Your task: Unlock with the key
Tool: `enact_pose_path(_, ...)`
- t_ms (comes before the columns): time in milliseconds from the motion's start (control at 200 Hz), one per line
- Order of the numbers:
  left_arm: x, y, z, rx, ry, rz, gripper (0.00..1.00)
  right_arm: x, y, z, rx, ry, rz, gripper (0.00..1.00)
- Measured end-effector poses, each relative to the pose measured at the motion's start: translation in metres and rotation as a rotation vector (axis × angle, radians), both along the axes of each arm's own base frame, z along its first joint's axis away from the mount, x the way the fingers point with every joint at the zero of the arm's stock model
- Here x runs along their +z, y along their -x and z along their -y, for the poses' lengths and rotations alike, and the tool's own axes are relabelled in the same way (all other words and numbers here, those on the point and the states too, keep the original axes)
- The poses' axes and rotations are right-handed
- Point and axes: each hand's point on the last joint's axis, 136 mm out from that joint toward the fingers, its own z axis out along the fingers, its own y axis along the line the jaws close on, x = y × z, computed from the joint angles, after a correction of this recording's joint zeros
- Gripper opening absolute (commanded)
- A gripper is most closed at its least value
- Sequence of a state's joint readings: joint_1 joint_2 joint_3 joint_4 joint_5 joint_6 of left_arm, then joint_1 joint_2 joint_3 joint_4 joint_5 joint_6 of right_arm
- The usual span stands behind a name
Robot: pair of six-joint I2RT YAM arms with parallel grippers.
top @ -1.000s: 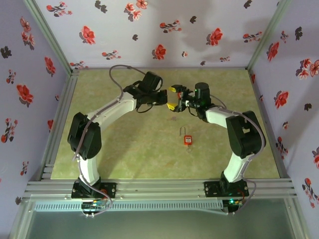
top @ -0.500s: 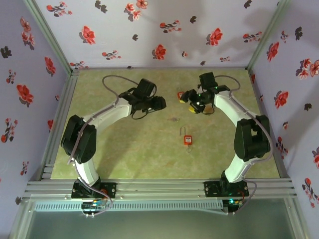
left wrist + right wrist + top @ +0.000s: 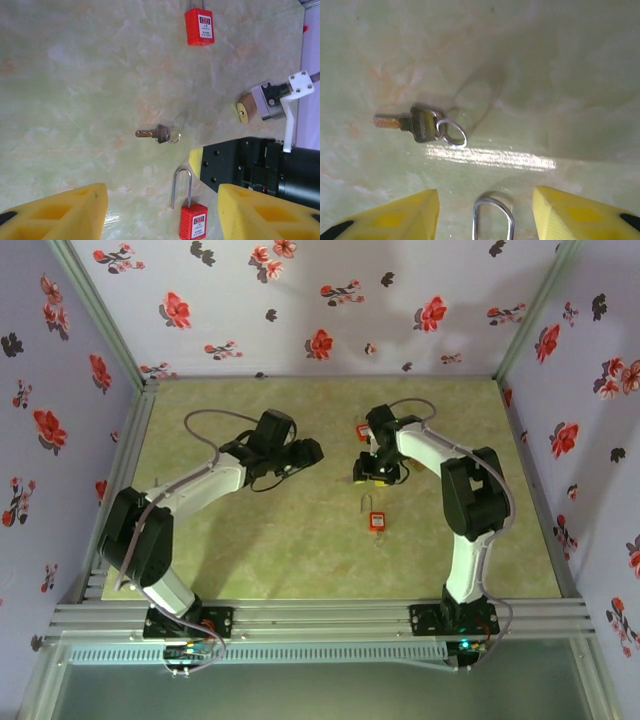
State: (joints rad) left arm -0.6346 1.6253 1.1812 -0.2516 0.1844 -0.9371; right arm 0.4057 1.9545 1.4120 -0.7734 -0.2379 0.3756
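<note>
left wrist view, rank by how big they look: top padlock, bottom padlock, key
1-2. top padlock and bottom padlock: bodies look alike, both cut off by the frame edge, so no ranking.
3. key: smallest.

Red padlocks (image 3: 199,26) (image 3: 193,222), silvery key (image 3: 159,133) with brassy blade, pale green marbled table (image 3: 260,540), lilac red-flowered walls (image 3: 300,310).
</note>
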Motion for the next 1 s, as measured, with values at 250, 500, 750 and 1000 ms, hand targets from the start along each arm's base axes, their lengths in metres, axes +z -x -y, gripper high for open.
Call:
enact_pose_path(250, -0.005, 0.007, -0.01, 0.014, -0.002, -0.011, 0.6, -0.008, -0.017, -0.01, 0.035, 0.041, 0.027, 0.47)
enact_pose_path(500, -0.006, 0.009, -0.021, 0.042, 0.002, -0.013, 0.6, -0.021, -0.016, -0.019, 0.077, 0.073, 0.013, 0.41)
enact_pose_path(750, -0.011, 0.012, -0.029, 0.058, -0.001, -0.024, 0.59, -0.026, -0.019, -0.022, 0.087, 0.103, 0.013, 0.32)
enact_pose_path(1000, -0.014, 0.013, -0.031, 0.062, -0.003, -0.026, 0.58, -0.027, -0.017, -0.025, 0.1, 0.124, 0.014, 0.19)
